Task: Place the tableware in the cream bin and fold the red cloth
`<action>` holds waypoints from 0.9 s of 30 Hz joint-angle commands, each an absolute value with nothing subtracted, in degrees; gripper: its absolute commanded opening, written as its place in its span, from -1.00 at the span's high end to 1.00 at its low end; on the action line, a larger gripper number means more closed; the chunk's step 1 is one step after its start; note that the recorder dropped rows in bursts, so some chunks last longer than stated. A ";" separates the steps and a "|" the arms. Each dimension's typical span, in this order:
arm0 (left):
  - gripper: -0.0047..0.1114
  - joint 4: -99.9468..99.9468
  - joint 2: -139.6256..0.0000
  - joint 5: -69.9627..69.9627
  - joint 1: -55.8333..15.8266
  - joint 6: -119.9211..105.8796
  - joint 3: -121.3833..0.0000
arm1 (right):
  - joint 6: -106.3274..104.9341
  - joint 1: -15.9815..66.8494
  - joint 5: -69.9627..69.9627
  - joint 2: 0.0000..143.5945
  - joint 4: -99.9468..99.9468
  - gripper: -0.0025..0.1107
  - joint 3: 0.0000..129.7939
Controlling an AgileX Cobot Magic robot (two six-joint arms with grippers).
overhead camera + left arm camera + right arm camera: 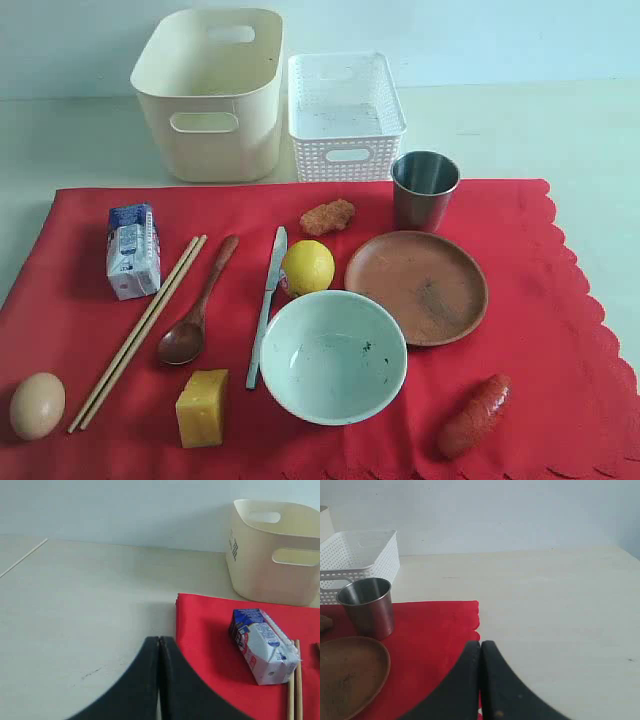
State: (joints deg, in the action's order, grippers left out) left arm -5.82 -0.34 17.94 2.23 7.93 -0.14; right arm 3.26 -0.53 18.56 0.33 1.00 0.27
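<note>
The red cloth (560, 300) lies spread flat on the table. On it rest a pale bowl (333, 357), a brown plate (417, 286), a steel cup (425, 189), a dark wooden spoon (195, 305), chopsticks (140, 330) and a metal knife (267, 303). Behind the cloth stands the cream bin (210, 95). Neither arm shows in the exterior view. My left gripper (159, 641) is shut and holds nothing, over the cloth's left edge (200, 630). My right gripper (480, 645) is shut and holds nothing, over the cloth's scalloped right edge (440, 625), with the cup (367, 607) and plate (345, 675) beyond it.
A white lattice basket (344, 115) stands beside the bin. Food lies among the tableware: milk carton (133, 250), egg (37, 405), cheese (202, 407), lemon (307, 267), fried piece (327, 216) and sausage (475, 416). Bare table flanks the cloth.
</note>
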 commanded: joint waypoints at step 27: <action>0.92 -5.54 0.00 17.89 0.78 7.69 0.00 | 3.01 -0.71 17.62 0.00 1.48 0.96 0.00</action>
